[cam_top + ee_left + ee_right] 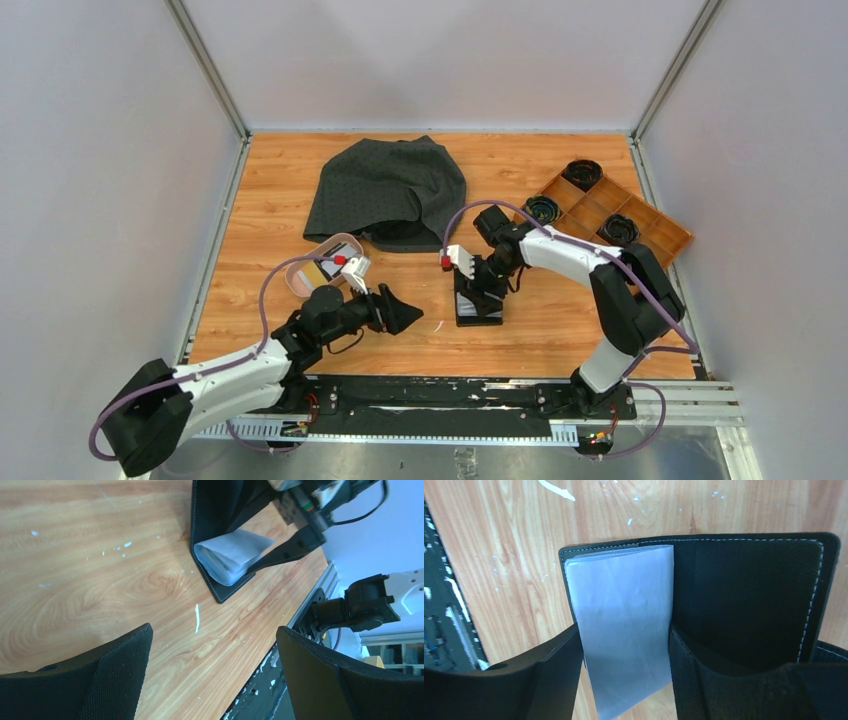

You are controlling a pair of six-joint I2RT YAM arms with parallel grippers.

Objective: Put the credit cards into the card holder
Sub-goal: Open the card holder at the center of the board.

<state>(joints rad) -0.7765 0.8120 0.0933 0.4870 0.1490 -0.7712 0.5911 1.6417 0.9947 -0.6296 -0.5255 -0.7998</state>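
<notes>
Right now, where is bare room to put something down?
Bare wood: left of the cloth, beyond the dish; and the near edge right of the wallet. Crowded between dish and wallet; the tray fills the far right.

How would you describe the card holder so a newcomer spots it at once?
On the wooden table, look mid-way along the side nearest the arms, in front of the dark cloth. The card holder sits open there, the right arm's fingers either side of its inner pockets. Unlike the cloth, it is a small stitched black wallet with pale grey-blue pockets.
</notes>
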